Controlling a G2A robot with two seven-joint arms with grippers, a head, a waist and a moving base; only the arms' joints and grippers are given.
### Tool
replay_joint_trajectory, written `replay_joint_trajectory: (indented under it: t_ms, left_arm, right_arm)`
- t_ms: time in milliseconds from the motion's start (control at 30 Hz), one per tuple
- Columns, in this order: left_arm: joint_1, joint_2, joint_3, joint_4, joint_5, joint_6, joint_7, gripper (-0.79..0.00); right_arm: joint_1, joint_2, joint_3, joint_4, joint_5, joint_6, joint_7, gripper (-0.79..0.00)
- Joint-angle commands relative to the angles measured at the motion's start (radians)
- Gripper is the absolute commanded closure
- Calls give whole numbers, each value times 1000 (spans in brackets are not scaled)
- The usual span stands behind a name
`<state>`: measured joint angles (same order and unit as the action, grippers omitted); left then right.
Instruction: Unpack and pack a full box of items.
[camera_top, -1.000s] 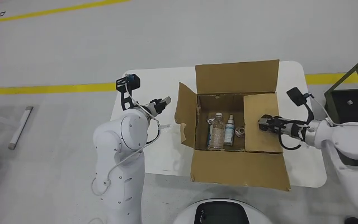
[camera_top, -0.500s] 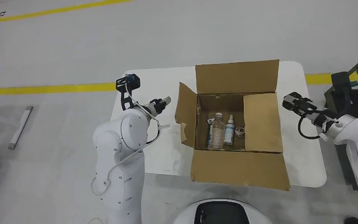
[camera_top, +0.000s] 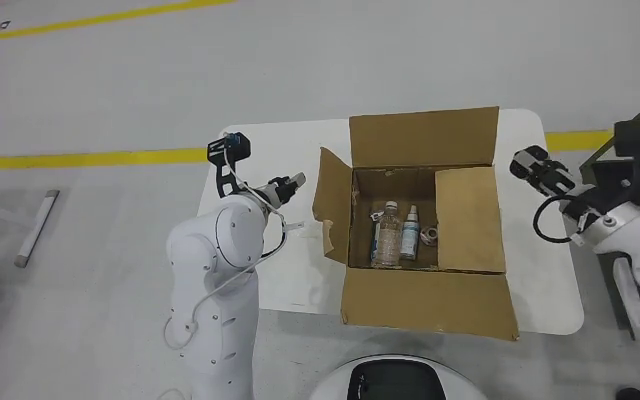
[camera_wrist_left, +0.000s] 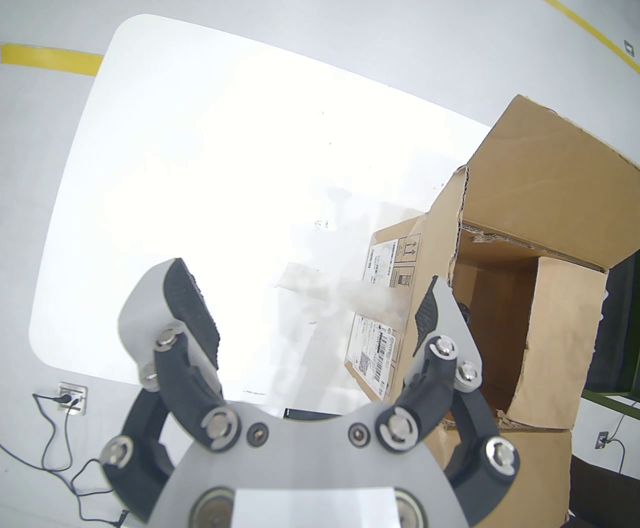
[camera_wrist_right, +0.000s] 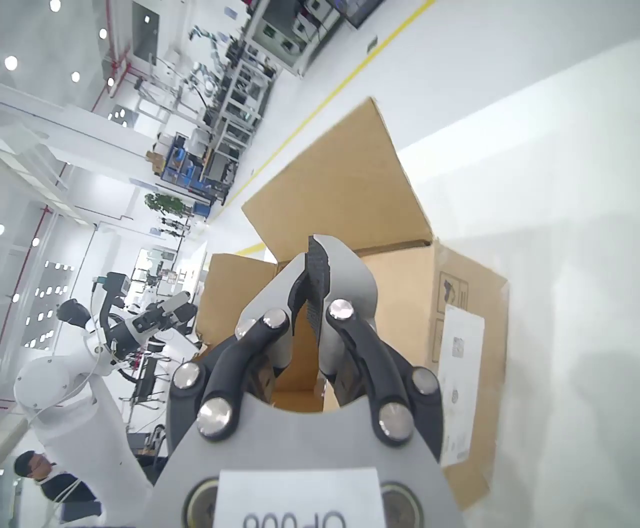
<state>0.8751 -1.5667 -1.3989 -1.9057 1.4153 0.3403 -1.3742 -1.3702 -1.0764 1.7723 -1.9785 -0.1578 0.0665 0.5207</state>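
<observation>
- One cardboard box (camera_top: 420, 300) stands open-topped in the middle of the top view on one white table (camera_top: 270, 140). Three of its four flaps are spread, the right one is folded in over part of the opening, and the nearest lies out flat toward the bottom edge of the frame.
- At least four items can be counted on the box floor: two bottles, one small roll-like piece (camera_top: 430, 236) just right of them and one blue-and-white item just left of them.
- The clear bottle (camera_top: 388, 236) and the slimmer white spray bottle (camera_top: 410, 232) sit side by side. Each has its long axis running up and down the frame, cap toward the top edge. Whether they lie flat or lean cannot be told.
- The left gripper (camera_top: 291, 184) hangs over the table left of centre, near the box's left flap but apart from it. Its fingers (camera_wrist_left: 192, 305) are spread wide with nothing between them.
- The right gripper (camera_top: 530, 165) is at the right of the frame, past the right flap and clear of the cardboard. Its pads (camera_wrist_right: 316, 270) are pressed together on nothing.
- The far flap folds away toward the top of the frame.
- One yellow floor line (camera_top: 100, 158) crosses behind the table.
</observation>
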Motion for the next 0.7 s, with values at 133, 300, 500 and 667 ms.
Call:
replay_joint_trajectory:
  t_ms: [133, 300, 500, 667]
  left_arm:
    - [96, 11, -1, -51, -42, -160, 198, 0]
    - [162, 29, -2, -73, 59, -325, 269, 0]
    - [210, 43, 6, -71, 86, -456, 329, 0]
    - [233, 47, 28, -58, 91, -465, 336, 0]
  right_arm:
    - [-33, -4, 2, -25, -113, -141, -173, 0]
    - [-49, -5, 19, -30, -139, -159, -221, 0]
    - [-65, -3, 43, -30, -258, -138, -259, 0]
    - [-78, -6, 54, 18, -374, -37, -322, 0]
